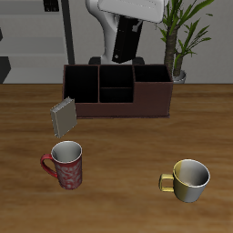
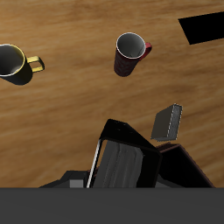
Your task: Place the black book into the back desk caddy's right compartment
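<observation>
The black book [image 1: 126, 47], small, thick and plain, hangs upright, clamped in the gripper [image 1: 126, 36]. The back desk caddy [image 1: 116, 107], a long low reddish-brown open-topped box, stands directly below it, its right compartment [image 1: 151, 75] black-lined, just beside the book's line

Arm upright, tool [image 1: 126, 56] pointing down; finger state unclear.

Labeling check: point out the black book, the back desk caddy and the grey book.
black book [image 1: 128, 43]: exterior view, its front cover, held above the caddy.
back desk caddy [image 1: 150, 98]: exterior view, its reddish-brown front wall.
grey book [image 2: 167, 122]: wrist view, its cover.
</observation>
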